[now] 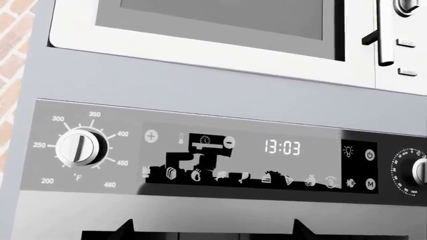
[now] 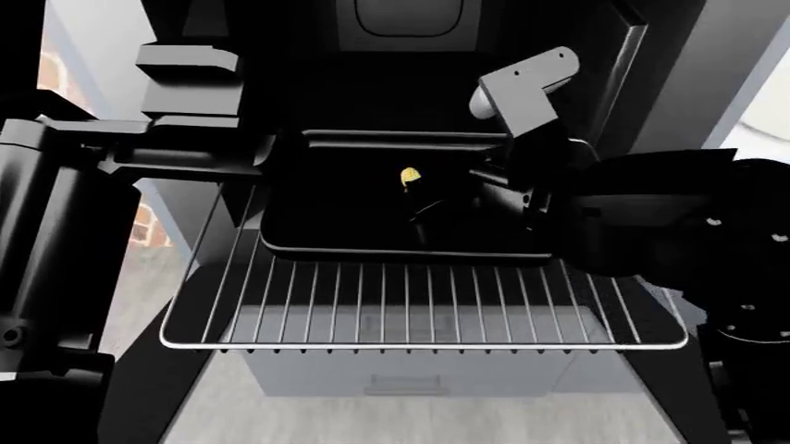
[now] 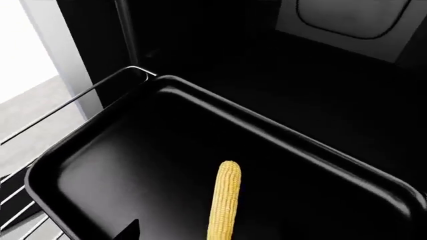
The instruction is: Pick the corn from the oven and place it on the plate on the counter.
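The yellow corn (image 3: 224,200) lies on the black tray (image 3: 120,165) inside the dark oven (image 2: 408,92). In the head view only its tip (image 2: 409,177) shows, above my right gripper (image 2: 428,211). The tray (image 2: 333,236) sits on the pulled-out silver wire rack (image 2: 420,314). My right gripper (image 3: 207,234) is open just over the tray, and the cob runs between its jaws. One dark fingertip (image 3: 127,230) shows; the other is lost against the black tray. My left gripper (image 1: 213,231) is open and empty, facing the oven's control panel (image 1: 220,160). The plate and counter are partly in view at the right edge of the head view.
The control panel has a white temperature knob (image 1: 81,147) and a 13:03 display (image 1: 282,147). A silver microwave (image 1: 220,30) sits above it. My left arm (image 2: 148,157) is raised at the oven's left side. The oven's walls close in the tray on both sides.
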